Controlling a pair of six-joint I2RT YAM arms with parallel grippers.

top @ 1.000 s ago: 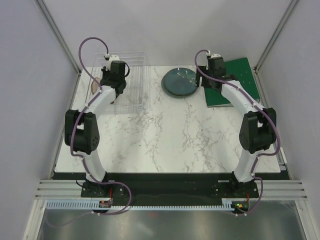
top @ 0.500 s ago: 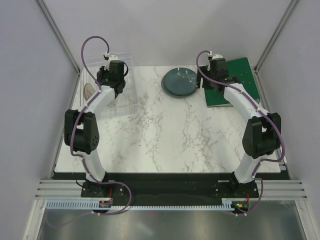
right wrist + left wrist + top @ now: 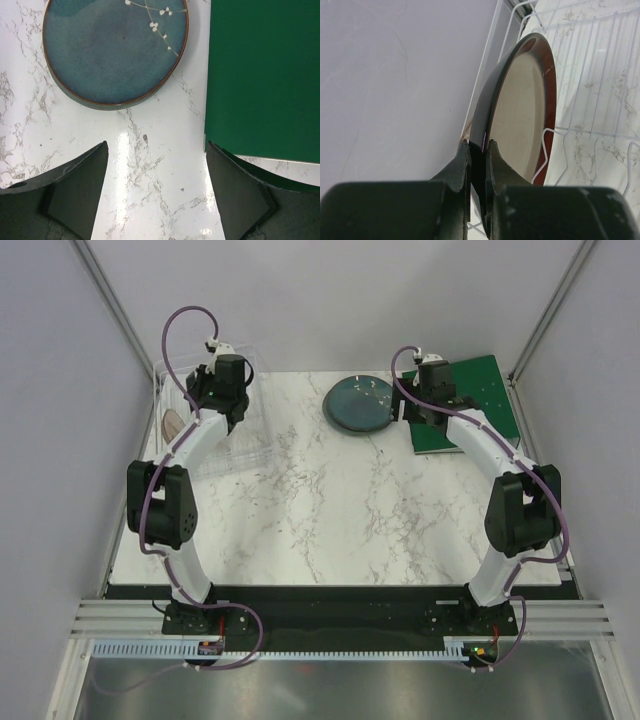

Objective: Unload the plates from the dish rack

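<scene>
The reddish-brown plate (image 3: 520,115) with a dark rim stands on edge in the clear dish rack (image 3: 600,95). My left gripper (image 3: 479,147) is shut on its near rim. From above, the left gripper (image 3: 220,405) is over the rack (image 3: 250,445) at the table's back left, and the plate's edge (image 3: 172,423) shows beside it. The grey-green plate (image 3: 115,50) lies flat at the back centre (image 3: 360,403); a second rim shows under its near edge. My right gripper (image 3: 157,145) is open and empty over bare marble just in front of it (image 3: 418,415).
A flat green board (image 3: 470,405) lies at the back right, its edge beside my right finger (image 3: 265,75). The left enclosure wall (image 3: 395,90) is close behind the rack. White marble table (image 3: 340,510) stretches to the near edge.
The left gripper has moved left toward the wall, and the rack with the reddish-brown plate has shifted left with it. The right gripper has moved slightly.
</scene>
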